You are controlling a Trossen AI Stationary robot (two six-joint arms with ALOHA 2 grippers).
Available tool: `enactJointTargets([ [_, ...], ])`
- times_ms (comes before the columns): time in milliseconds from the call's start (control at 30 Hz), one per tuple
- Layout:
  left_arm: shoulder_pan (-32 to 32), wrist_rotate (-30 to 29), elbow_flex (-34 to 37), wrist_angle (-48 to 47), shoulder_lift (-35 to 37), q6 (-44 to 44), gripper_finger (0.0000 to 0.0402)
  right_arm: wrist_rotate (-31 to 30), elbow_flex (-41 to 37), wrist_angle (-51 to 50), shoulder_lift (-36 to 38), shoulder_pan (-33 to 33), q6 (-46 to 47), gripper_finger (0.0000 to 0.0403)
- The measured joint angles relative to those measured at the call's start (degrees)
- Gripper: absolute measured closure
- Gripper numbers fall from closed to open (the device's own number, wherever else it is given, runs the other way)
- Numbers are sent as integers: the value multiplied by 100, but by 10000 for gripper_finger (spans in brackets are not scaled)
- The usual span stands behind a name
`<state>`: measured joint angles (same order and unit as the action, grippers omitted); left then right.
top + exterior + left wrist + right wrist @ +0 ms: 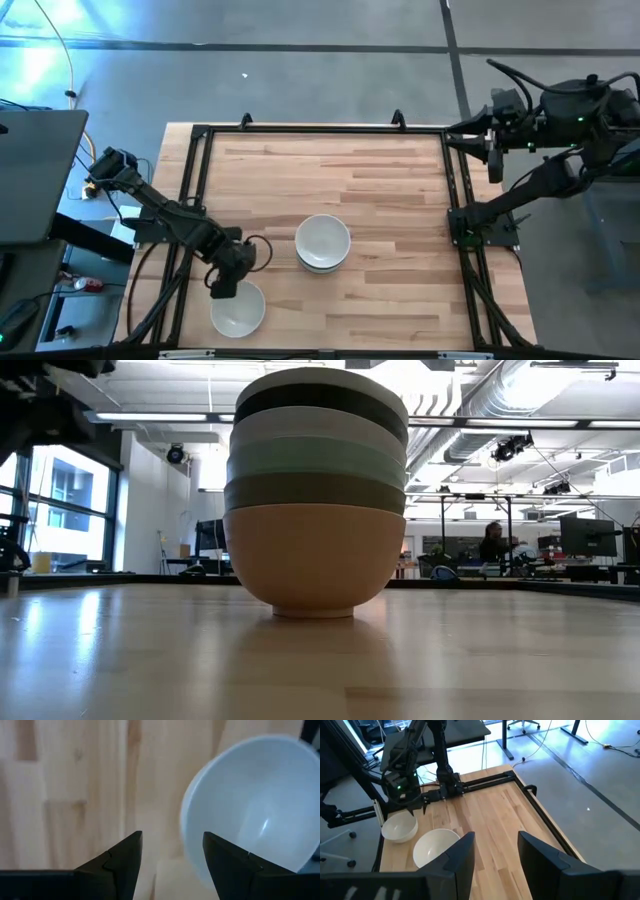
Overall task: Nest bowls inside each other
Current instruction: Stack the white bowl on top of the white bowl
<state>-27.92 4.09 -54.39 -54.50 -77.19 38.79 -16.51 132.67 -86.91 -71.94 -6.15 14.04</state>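
A stack of nested bowls [322, 243] stands mid-table on its peach-orange bottom bowl [314, 560]. Above that come grey-taupe, mint green, white and black bowls, with a white one [437, 847] on top. A lone white bowl [238, 308] sits upright near the table's near-left corner. My left gripper [222, 290] is open and hovers just past this bowl's far rim [192, 820]. In the left wrist view one finger [227, 862] stands in front of that rim, and no contact shows. My right gripper [495, 855] is open and waits high beyond the table's far-right corner.
A black metal frame [320, 128] runs around the wooden tabletop. Bare wood [390, 180] lies right of and beyond the stack. In the low view, a person sits at desks [493, 545] in the room behind. A grey-topped desk stands off the table's left side.
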Motion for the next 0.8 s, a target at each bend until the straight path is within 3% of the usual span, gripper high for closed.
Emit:
enactJointTargets([
  [300,-350,1,618,958,64,490,202,0,0,221,9,1,-105,261],
  [800,-558,-78,894,1425,35,875,202,-2,0,358,4,0,-254,261],
])
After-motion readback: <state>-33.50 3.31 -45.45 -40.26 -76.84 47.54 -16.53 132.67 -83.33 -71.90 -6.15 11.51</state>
